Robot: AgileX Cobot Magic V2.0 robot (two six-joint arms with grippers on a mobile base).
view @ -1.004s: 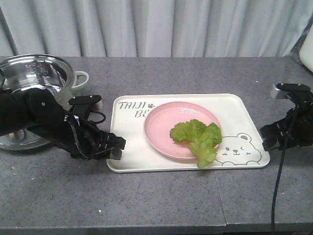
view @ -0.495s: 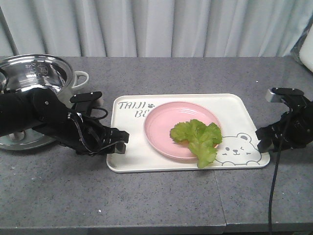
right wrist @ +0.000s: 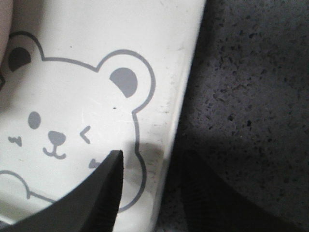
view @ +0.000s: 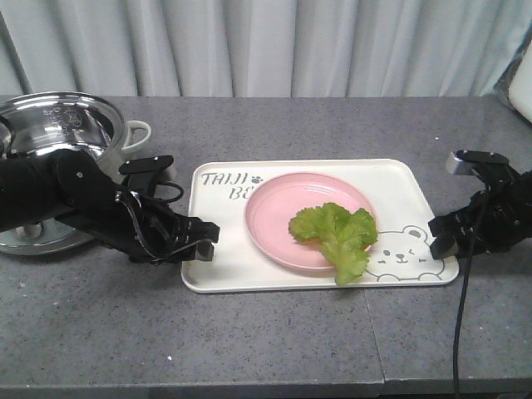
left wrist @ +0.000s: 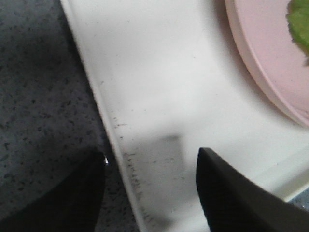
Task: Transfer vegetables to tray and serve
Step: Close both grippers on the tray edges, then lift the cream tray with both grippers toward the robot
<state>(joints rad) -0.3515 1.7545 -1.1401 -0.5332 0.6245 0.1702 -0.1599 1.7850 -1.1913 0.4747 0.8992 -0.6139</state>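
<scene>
- left arm (view: 79, 199): black, lying low at centre left of the front view, wrist pointing toward the frame's middle.
- left gripper (view: 202, 241): jaws parted; its two dark fingers (left wrist: 72, 193) sit at the bottom of the wrist view with a wide gap between them.
- right arm (view: 499, 212): at the right edge, angled down and inward.
- right gripper (view: 438, 238): jaws parted; fingers (right wrist: 91, 198) low in its wrist view, gap clear.

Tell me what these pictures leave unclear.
- Front view: the plate hides the end of the tray lettering.
- Front view: the pot is cut off by the left edge, its base behind the left arm.
- Left wrist view: the lettuce is a blurred sliver at the frame corner.
- Wrist views: whether the left gripper or right gripper touches the tray rim; too blurred to tell.
</scene>
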